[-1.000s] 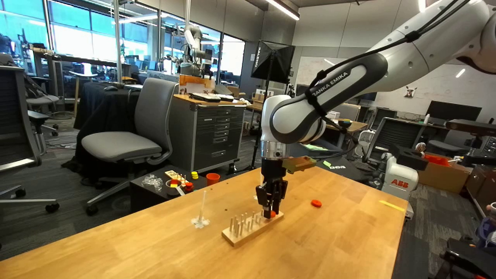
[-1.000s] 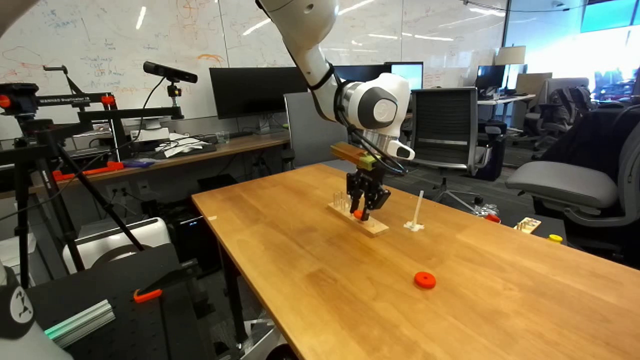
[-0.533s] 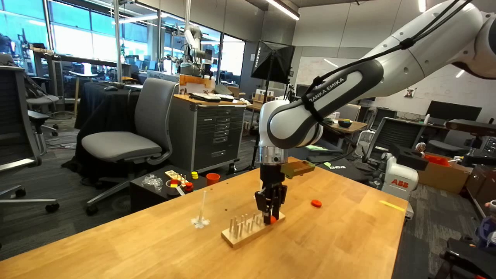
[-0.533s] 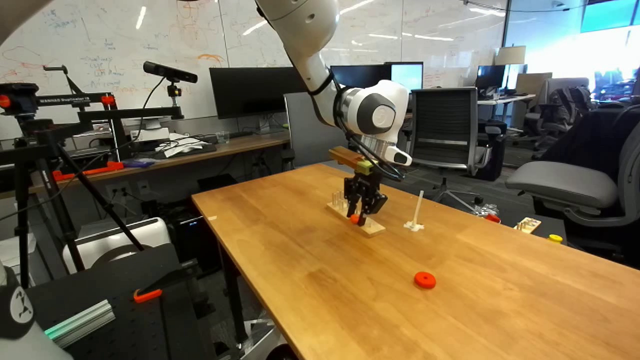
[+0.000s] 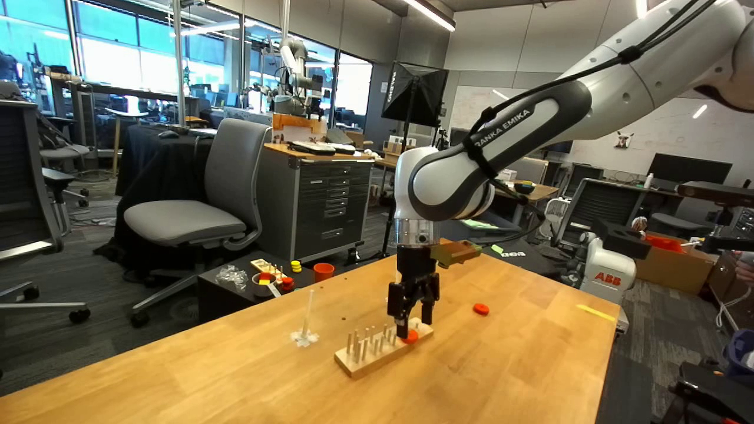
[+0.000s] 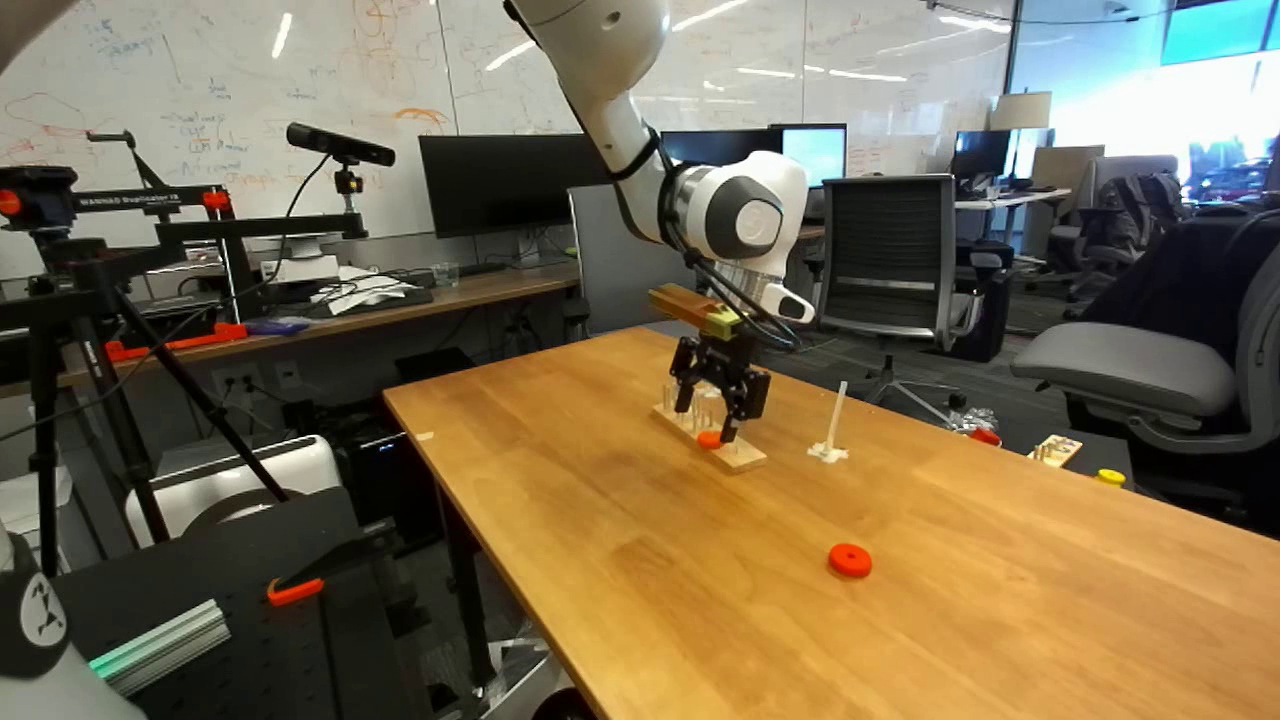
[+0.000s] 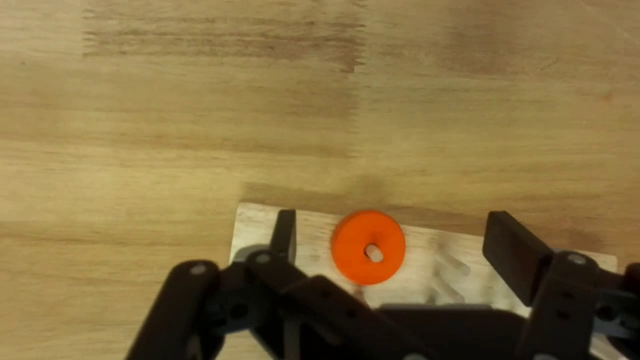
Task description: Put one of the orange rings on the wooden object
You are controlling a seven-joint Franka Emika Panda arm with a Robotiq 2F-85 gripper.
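The wooden object is a pale block with rows of upright pegs, seen in both exterior views [image 5: 366, 364] [image 6: 740, 459]. Near one end of it, an orange ring [image 7: 350, 245] lies around a peg, whose tip pokes through the hole. My gripper [image 7: 395, 242] is just above, its jaws spread wide on either side of this ring, with a gap to each finger. From outside, the same ring [image 6: 709, 440] sits low on the board beneath the gripper [image 6: 706, 422]. Another orange ring [image 6: 850, 560] lies flat on the table, away from the block.
A thin upright rod [image 5: 307, 318] is taped to the table beside the block. Beyond the table edge, a low black stand carries an orange cup [image 5: 323, 272], yellow rings [image 5: 296, 266] and a smaller peg board [image 5: 268, 270].
The gripper went down with the ring between its fingers, then its jaws opened and it rose slightly. The ring now rests lower, around the peg and free of the fingers.
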